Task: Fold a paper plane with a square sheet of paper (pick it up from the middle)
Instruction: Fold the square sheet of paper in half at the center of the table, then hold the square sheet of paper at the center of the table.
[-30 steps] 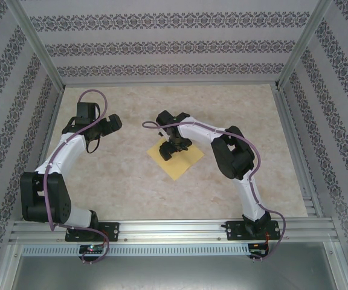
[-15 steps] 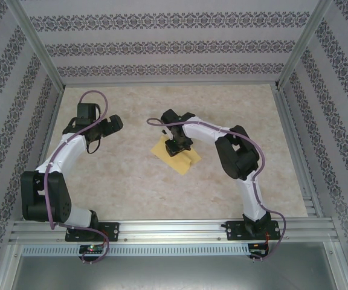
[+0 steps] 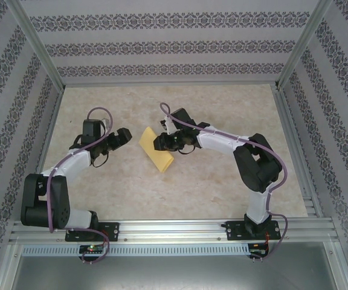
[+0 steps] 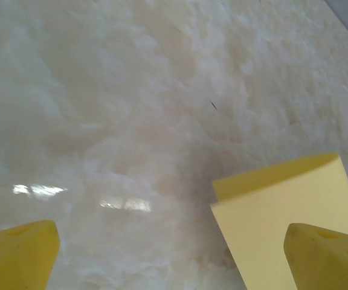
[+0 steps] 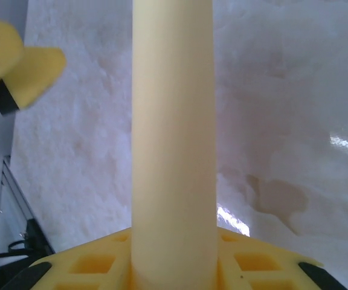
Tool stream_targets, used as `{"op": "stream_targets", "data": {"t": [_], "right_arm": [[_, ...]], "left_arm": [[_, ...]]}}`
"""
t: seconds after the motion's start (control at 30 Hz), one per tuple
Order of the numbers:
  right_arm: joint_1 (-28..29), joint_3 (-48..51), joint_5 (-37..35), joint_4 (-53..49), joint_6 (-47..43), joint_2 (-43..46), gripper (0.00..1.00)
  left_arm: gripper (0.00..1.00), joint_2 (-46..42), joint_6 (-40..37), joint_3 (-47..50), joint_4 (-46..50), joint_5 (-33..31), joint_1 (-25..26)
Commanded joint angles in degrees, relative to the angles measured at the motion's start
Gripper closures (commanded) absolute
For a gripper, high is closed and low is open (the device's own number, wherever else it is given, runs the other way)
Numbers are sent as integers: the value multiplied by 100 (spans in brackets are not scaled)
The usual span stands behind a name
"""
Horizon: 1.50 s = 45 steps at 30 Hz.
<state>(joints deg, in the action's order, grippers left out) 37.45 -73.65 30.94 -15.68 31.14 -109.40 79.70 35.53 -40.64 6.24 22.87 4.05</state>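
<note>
Pinching paper (image 3: 155,153) mid-sheet, my right gripper (image 3: 164,142) clamped on it; left gripper (image 3: 125,136) spread wide beside it; pickup done, folds remain, I reckon.

We note beige marbled tabletop (image 3: 210,187), glossy — light glints on it. Walls (image 3: 174,45) around it striped with floral bands. Aluminium rail (image 3: 174,229) along near edge. We spot brownish stain (image 5: 280,198), tiny dark speck (image 4: 214,106).

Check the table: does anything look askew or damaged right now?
The yellow paper is bent double, pinched at its middle in the right tool, not lying flat. That suits the pickup; no tear or spill shows.
</note>
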Motion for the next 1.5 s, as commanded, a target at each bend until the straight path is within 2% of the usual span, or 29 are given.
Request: {"op": "stream_targets", "data": {"t": [0.0,0.13,0.33,0.43,0.57,0.73,0.83,1.0,1.23,1.47], "right_arm": [[-143,102,-73,283,359,-288,65],[-119,-59,-974,-361,30,-406,58],[-30,-279,-2338,-1183,-437,-352,37],[-1,-308,-2666,-1372,-672,-241,30],[-66,-317,-2414,-1429,-878,-229,29],[-197,-464,-2156,-1621,-951,-459,34],[-247,-423,-2134,-1521,-902,-557,35],[-276,-528,-2166,-1552,-805,-738,36],[-257,-599,-2013,-1735,-1216,-941,36],[-204,-545,-1897,-1931,-1774,-1020,34]], "left_arm": [[4,40,393,146,-880,379,201],[5,211,445,183,-944,362,428],[5,255,481,199,-985,253,651],[5,289,494,181,-985,251,722],[5,370,564,130,-985,281,811],[8,518,811,110,-1208,428,932],[15,754,886,-19,-1288,631,1077],[26,1071,1179,12,-1747,565,1317],[42,1466,1431,-88,-2205,494,1493],[51,1757,1569,-176,-2575,534,1569]]}}
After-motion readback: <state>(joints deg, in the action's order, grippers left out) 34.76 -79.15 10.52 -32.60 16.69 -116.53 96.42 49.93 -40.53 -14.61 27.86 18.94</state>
